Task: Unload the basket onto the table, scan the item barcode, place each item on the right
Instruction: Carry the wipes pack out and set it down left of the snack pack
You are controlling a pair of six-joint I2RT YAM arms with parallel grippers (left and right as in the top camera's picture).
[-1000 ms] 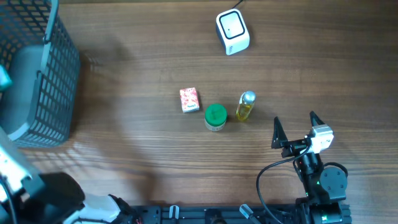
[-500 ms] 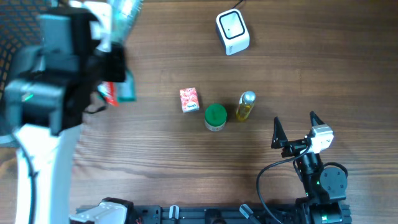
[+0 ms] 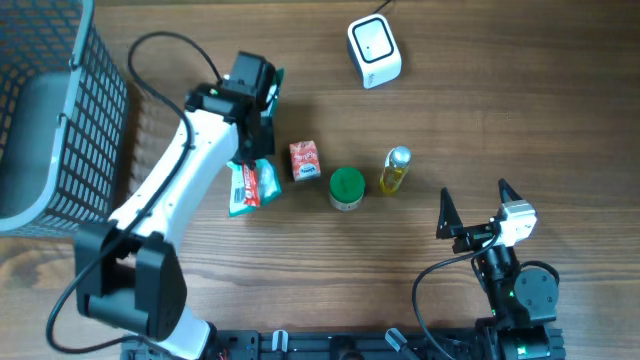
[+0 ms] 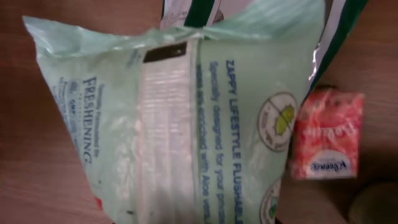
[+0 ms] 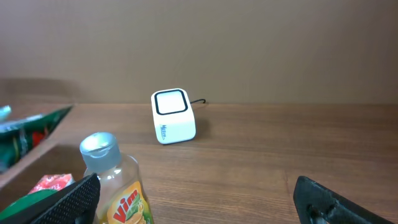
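Wipes pack [image 3: 250,188] clamped in left tool [image 3: 252,148], beside pink box [image 3: 304,160].

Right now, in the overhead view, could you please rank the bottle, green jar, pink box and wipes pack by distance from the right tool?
From the right tool:
1. Bottle, just to its left.
2. Green jar, next along the row.
3. Pink box, further left.
4. Wipes pack, farthest left.
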